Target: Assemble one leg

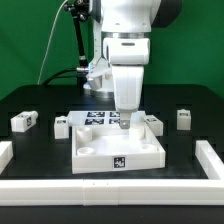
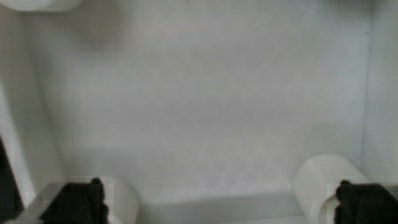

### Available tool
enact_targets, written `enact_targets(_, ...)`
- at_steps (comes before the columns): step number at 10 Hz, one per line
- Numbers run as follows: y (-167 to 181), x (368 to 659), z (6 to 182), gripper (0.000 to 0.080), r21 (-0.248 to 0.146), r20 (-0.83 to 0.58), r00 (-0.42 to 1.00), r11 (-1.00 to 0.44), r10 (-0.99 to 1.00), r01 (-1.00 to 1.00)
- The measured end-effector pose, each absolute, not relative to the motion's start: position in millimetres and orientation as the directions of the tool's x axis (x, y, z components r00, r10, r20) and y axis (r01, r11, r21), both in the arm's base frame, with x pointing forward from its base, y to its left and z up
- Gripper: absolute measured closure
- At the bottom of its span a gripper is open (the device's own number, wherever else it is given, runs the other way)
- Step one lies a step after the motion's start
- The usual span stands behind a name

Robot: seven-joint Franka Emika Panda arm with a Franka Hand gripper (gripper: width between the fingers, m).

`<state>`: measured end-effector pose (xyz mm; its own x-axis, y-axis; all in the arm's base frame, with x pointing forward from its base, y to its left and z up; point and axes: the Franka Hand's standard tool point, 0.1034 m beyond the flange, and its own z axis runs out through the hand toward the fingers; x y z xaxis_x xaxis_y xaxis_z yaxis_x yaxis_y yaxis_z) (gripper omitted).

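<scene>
The white square tabletop (image 1: 118, 152) lies at the middle of the table, a marker tag on its front wall. My gripper (image 1: 124, 122) hangs low over its far part. In the wrist view the gripper (image 2: 221, 206) is open: the dark fingertips (image 2: 84, 205) stand far apart, with only the tabletop's bare white surface (image 2: 205, 110) between them. Several legs, small white blocks, lie on the black table. Two are at the exterior view's left (image 1: 24, 121) (image 1: 61, 125) and two at its right (image 1: 155, 120) (image 1: 183, 118). None is in the gripper.
The marker board (image 1: 98, 118) lies just behind the tabletop. A low white rail (image 1: 112, 190) borders the table at the front and both sides. A green backdrop and a dark stand (image 1: 78, 40) are behind the arm.
</scene>
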<state>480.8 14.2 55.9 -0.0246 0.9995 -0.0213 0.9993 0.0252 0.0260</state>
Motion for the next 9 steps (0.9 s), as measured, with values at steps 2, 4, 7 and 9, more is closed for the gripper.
enact_targets(2,16,444,46.8,0.015,0.004,-0.019,-0.037,0.037,0.999,0.999)
enact_targets(4,12,425,33.7,0.015,-0.01,-0.01,-0.049,0.049,0.999,0.999)
enact_targets(7,6,417,8.5,0.015,-0.025,0.006,-0.055,0.055,0.998,0.998)
enact_targets(9,8,419,8.1,0.015,-0.019,0.006,-0.051,0.051,0.999,0.998)
